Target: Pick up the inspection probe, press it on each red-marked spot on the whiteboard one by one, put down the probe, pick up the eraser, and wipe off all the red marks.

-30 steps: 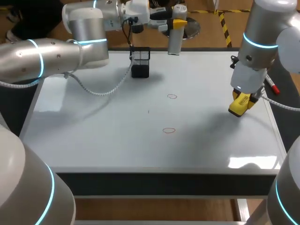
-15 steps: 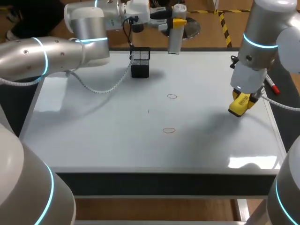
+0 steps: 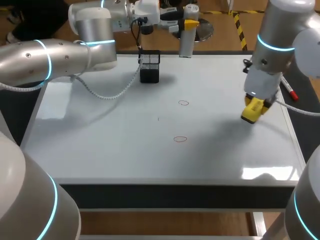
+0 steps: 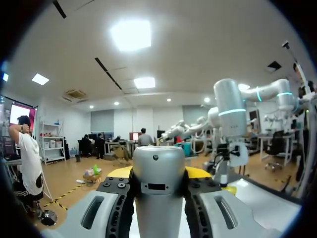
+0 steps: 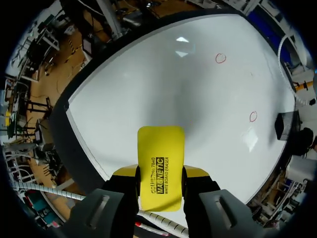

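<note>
The grey cylindrical inspection probe (image 3: 186, 37) stands upright at the far edge of the whiteboard (image 3: 100, 145). My left gripper (image 3: 184, 22) is shut on it, and the left wrist view shows the probe (image 4: 158, 193) filling the gap between the fingers of that gripper (image 4: 158, 174). My right gripper (image 3: 256, 102) is shut on the yellow eraser (image 3: 251, 111), held just above the board's right side. The eraser (image 5: 160, 168) sticks out ahead of the right gripper (image 5: 159, 179). Two red circle marks (image 3: 183, 103) (image 3: 180, 139) sit mid-board, left of the eraser, and show again as marks (image 5: 220, 58) (image 5: 253, 116).
A black mesh holder (image 3: 150, 66) stands at the far side of the board, left of the probe, and appears as a holder (image 5: 286, 125) in the right wrist view. A red-capped marker (image 3: 289, 92) lies off the board's right edge. The left arm's white cable (image 3: 107, 95) drapes over the far left.
My right gripper has shifted slightly to the left with the eraser. The left arm's forearm has shifted a little; the probe has stayed where it was.
</note>
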You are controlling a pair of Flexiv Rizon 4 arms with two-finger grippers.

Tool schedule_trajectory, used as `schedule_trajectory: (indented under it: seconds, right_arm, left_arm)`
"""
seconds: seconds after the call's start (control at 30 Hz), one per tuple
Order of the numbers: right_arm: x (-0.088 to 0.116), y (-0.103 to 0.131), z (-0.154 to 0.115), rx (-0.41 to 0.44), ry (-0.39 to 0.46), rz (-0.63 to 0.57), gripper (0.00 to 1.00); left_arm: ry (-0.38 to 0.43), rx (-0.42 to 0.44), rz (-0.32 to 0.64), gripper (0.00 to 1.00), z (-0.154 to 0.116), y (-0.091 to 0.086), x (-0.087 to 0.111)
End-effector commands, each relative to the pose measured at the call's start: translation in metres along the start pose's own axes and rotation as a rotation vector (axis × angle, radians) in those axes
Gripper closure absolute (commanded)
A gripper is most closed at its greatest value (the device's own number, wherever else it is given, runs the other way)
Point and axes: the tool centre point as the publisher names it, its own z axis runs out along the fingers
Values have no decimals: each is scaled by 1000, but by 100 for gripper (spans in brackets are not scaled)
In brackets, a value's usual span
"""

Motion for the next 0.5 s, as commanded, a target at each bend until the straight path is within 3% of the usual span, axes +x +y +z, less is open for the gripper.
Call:
schedule_trajectory:
  seconds: [0.03, 0.3, 0.5]
  right_arm:
    - [-50, 12, 3, -7, 69, -74, 100]
    - [-126, 45, 11, -25, 95, -265, 100]
    - [-161, 55, 15, -23, 102, -365, 100]
  left_arm:
    - [1, 0, -1, 100, 0, -1, -1]
    - [1, 0, -1, 100, 0, -1, -1]
    - [1, 0, -1, 100, 0, -1, -1]
